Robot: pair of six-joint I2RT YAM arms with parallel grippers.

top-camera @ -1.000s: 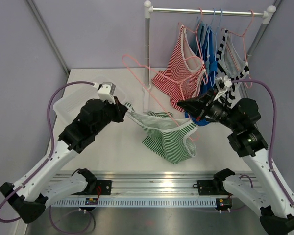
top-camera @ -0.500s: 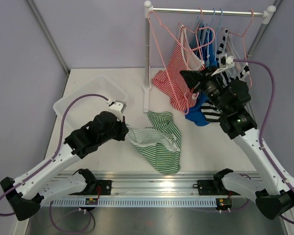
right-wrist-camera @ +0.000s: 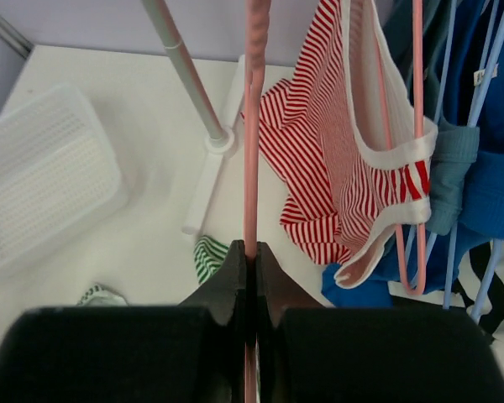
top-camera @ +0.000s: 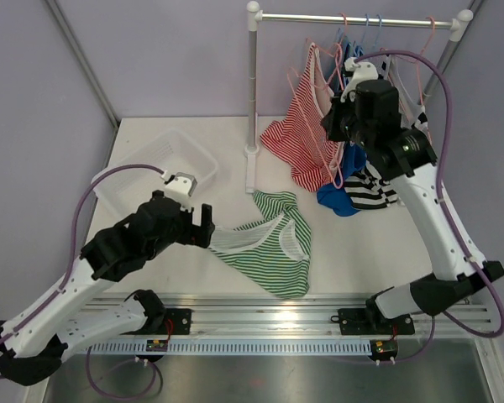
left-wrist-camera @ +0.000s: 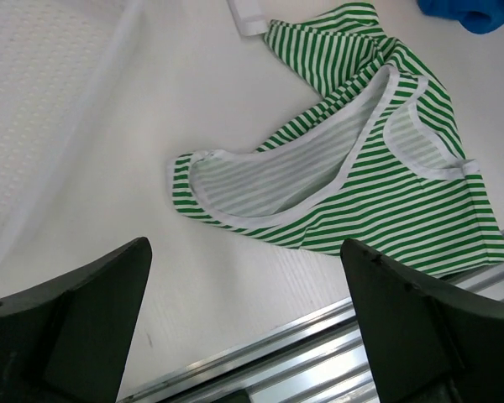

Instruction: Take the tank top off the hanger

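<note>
The green-and-white striped tank top (top-camera: 269, 243) (left-wrist-camera: 353, 159) lies spread flat on the table, with no hanger in it. My left gripper (top-camera: 203, 225) (left-wrist-camera: 244, 248) hovers just left of it, jaws wide open and holding nothing. A small part of the tank top (right-wrist-camera: 206, 256) shows below in the right wrist view. My right gripper (top-camera: 334, 126) (right-wrist-camera: 252, 248) is raised beside the clothes rail, shut on the thin wire of the bare pink hanger (right-wrist-camera: 251, 126), which runs straight up from the jaws.
A white mesh basket (top-camera: 164, 164) (right-wrist-camera: 42, 168) sits at the back left. The rack's pole (top-camera: 252, 92) stands mid-table. A red striped top (top-camera: 307, 134), blue garments (top-camera: 353, 159) and a black-and-white one (top-camera: 374, 189) hang there. A metal rail (top-camera: 277, 306) runs along the near edge.
My left gripper has opened and let go of the tank top, which now rests on the table. My right gripper has carried the pink hanger back toward the rail.
</note>
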